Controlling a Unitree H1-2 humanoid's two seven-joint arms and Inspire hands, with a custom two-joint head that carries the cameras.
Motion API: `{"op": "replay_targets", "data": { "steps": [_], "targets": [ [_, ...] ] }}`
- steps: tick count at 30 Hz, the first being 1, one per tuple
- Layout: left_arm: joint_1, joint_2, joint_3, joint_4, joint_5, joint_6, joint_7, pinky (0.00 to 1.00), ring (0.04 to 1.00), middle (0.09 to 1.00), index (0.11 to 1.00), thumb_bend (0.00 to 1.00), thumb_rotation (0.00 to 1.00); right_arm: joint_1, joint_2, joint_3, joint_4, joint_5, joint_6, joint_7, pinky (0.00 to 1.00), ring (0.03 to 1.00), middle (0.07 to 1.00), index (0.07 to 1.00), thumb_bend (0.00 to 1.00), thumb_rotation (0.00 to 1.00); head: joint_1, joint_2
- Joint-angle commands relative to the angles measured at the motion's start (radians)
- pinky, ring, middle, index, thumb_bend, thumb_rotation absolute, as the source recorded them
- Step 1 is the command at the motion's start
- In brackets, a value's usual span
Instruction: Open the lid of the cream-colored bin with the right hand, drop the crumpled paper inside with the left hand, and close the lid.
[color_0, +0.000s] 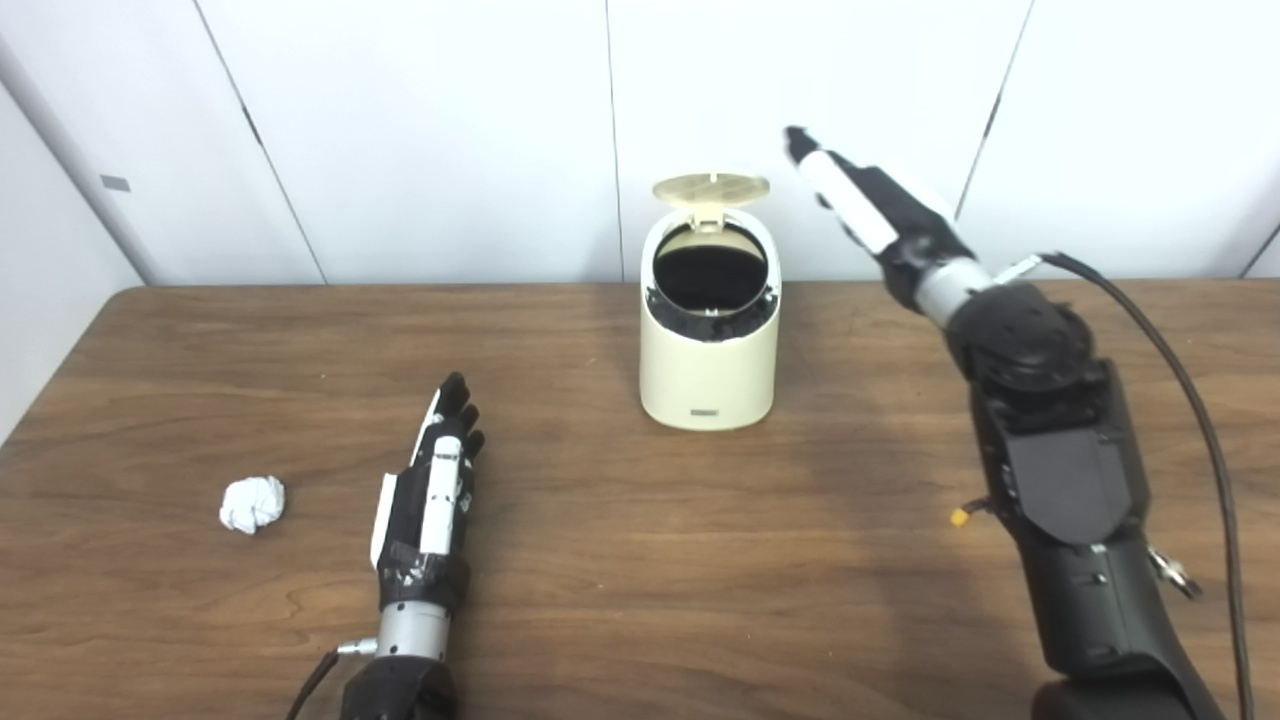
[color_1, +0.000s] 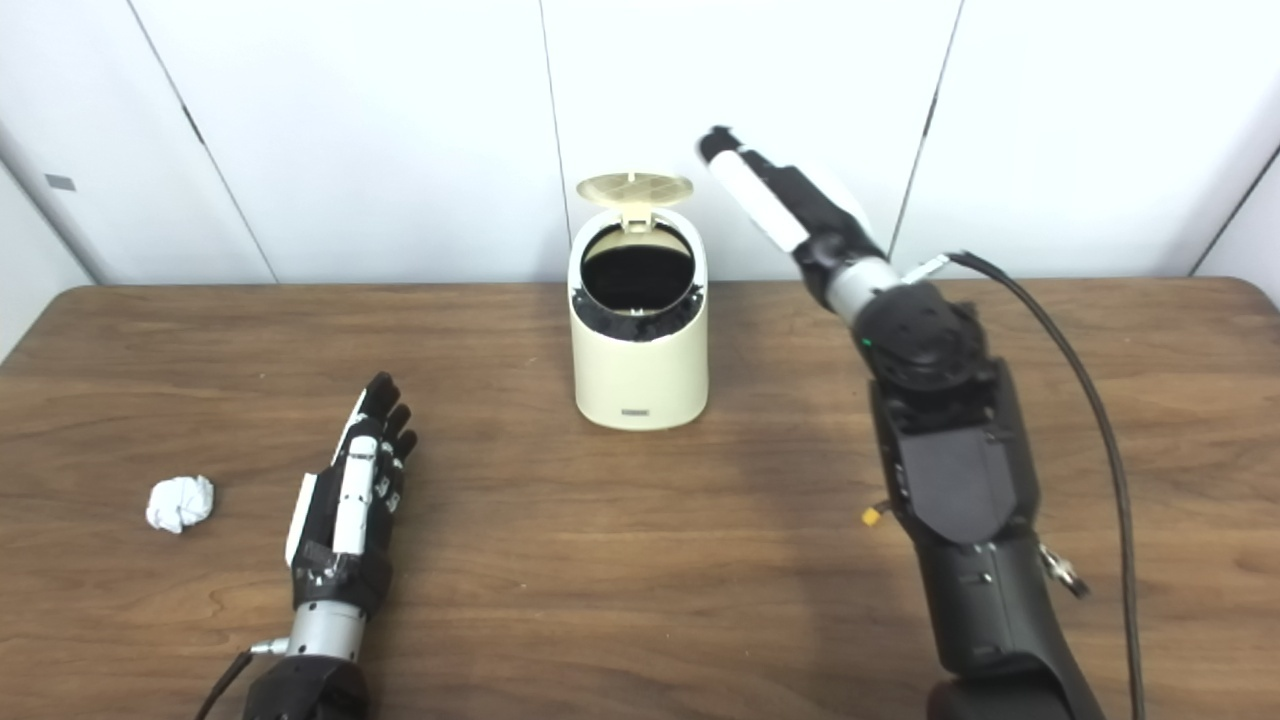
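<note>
Cream-coloured plastic bin (color_0: 708, 345) is sitting centre frame w/ its round lid (color_0: 711, 188) standing open. White crumpled paper ball (color_0: 252, 503) is lying lower left on the wooden desk (color_0: 640, 560). Left hand (color_0: 432, 490) is resting nearby, fingers released, holding nothing. Right hand (color_0: 870, 205) is hovering upper right, fingers extended.
</note>
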Motion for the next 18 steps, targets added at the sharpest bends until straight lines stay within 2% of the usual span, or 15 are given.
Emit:
{"op": "replay_targets", "data": {
  "steps": [1,5,8,9,13,15,18],
  "targets": [
    [0.003,0.014,0.002,0.013,0.001,-0.010,-0.010,1.00,1.000,1.000,0.983,0.29,0.82,-0.026,-0.031,0.013,-0.054,-0.029,-0.003,-0.005,0.96,0.945,0.955,0.942,0.47,1.00,-0.001,0.001],
    [0.000,0.018,0.003,0.013,-0.003,-0.009,-0.013,1.00,1.000,1.000,0.985,0.27,0.83,0.006,-0.065,0.032,-0.091,-0.031,-0.005,-0.012,0.93,0.931,0.950,0.939,0.47,1.00,-0.007,0.004],
    [0.003,0.020,0.004,0.006,-0.004,-0.005,-0.011,1.00,1.000,1.000,0.987,0.26,0.83,0.037,-0.088,0.044,-0.117,-0.029,-0.007,-0.021,0.87,0.916,0.943,0.927,0.44,0.97,-0.012,0.007],
    [0.003,0.021,0.005,0.003,-0.005,-0.003,-0.011,1.00,1.000,1.000,0.986,0.27,0.83,0.049,-0.090,0.044,-0.122,-0.027,-0.006,-0.028,0.88,0.924,0.948,0.925,0.44,0.96,-0.013,0.008],
    [0.005,0.029,0.006,-0.001,0.001,-0.006,-0.011,1.00,1.000,1.000,0.988,0.25,0.86,0.101,-0.092,0.041,-0.134,-0.016,-0.018,-0.058,0.91,0.941,0.957,0.942,0.50,1.00,-0.019,0.014],
    [0.008,0.032,0.007,-0.009,0.000,0.006,-0.009,1.00,1.000,1.000,0.985,0.25,0.87,0.136,-0.092,0.047,-0.154,-0.031,-0.021,-0.080,0.91,0.951,0.960,0.946,0.50,1.00,-0.022,0.018],
    [0.008,0.038,0.008,-0.011,-0.006,0.004,-0.015,1.00,1.000,1.000,0.985,0.25,0.87,0.186,-0.081,0.049,-0.170,-0.038,-0.043,-0.120,0.91,0.953,0.962,0.940,0.51,0.97,-0.023,0.023]
  ]
}}
